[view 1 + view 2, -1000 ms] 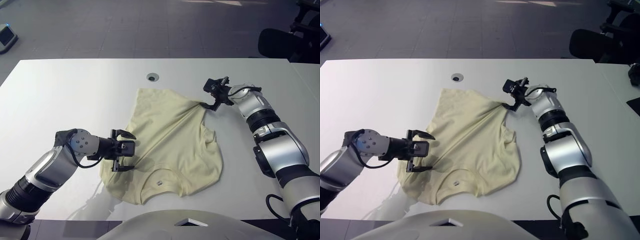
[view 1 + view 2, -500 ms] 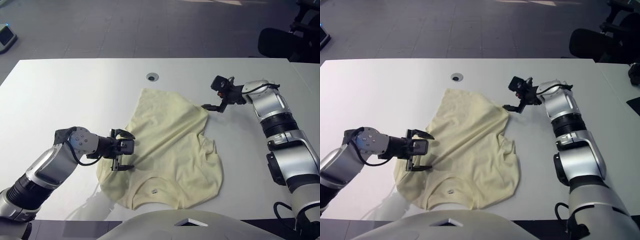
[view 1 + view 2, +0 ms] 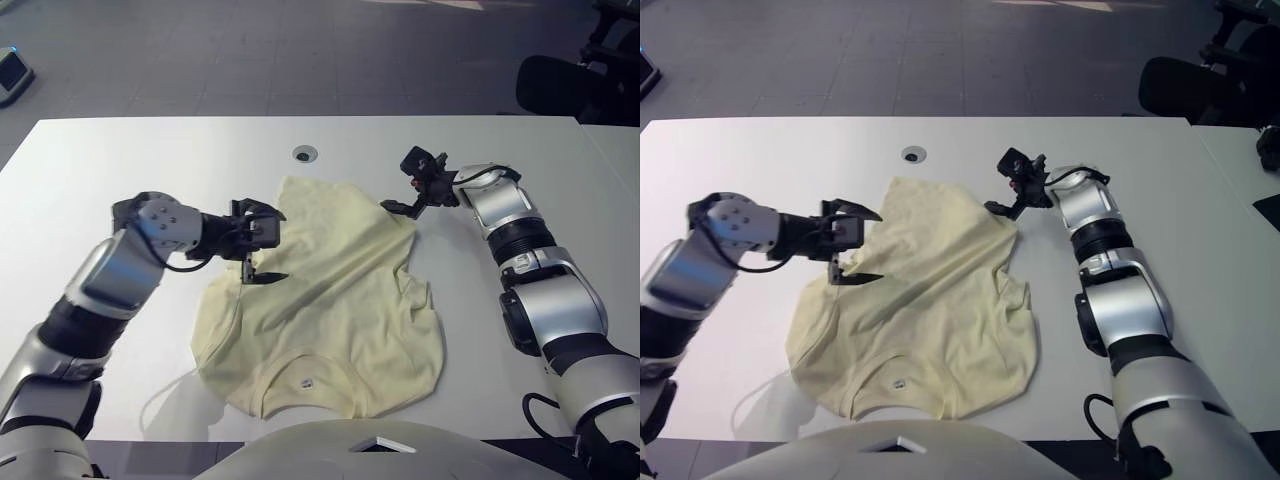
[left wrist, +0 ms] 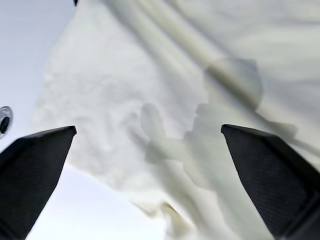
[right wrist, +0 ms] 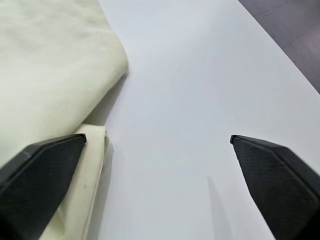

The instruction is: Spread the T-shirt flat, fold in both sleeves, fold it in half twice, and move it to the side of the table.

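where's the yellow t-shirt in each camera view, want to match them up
Left eye view: the pale yellow cotton T-shirt lies mid-table, between the arms.
Right eye view: same spot, T-shirt slightly further left in the picture.
Left wrist view: T-shirt spreads beneath the open left end effector.
Right wrist view: T-shirt edge beside one finger of the right end effector.
Shared landmark: round grey table grommet, just past the T-shirt's far edge.
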Robot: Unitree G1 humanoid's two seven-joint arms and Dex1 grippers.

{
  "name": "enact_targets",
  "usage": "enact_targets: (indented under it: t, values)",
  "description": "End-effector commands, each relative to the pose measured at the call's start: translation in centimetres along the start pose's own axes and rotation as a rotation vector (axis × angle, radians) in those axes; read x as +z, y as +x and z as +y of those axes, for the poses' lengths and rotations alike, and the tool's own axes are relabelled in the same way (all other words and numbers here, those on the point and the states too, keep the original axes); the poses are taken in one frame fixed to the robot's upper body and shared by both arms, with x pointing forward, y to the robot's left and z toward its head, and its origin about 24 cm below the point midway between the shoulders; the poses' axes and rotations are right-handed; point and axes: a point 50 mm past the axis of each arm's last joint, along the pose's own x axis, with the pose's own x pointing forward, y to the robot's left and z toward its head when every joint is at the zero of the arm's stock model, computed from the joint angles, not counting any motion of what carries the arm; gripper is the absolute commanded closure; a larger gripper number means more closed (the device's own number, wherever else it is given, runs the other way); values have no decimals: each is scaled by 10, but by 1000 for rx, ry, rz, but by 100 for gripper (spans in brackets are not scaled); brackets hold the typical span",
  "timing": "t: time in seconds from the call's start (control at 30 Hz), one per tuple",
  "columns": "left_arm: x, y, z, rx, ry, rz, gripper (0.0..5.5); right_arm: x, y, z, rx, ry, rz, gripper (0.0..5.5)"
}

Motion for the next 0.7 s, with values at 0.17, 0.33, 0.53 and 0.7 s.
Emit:
enact_targets:
  t: [0.17,0.33,0.53,0.7]
  values:
    - [-11,25,-13,-73,29,49,10,-8,3,-2,-12,-40,57,14]
    - [-24,26,-17,-82,30,107,10,-21,4,-1,-29,-66,112,14]
    - [-31,24,-24,-90,11,125,10,-33,-3,-12,-122,-129,189,14]
    - [-34,25,-34,-94,-22,120,10,-42,-11,-20,-150,-150,241,14]
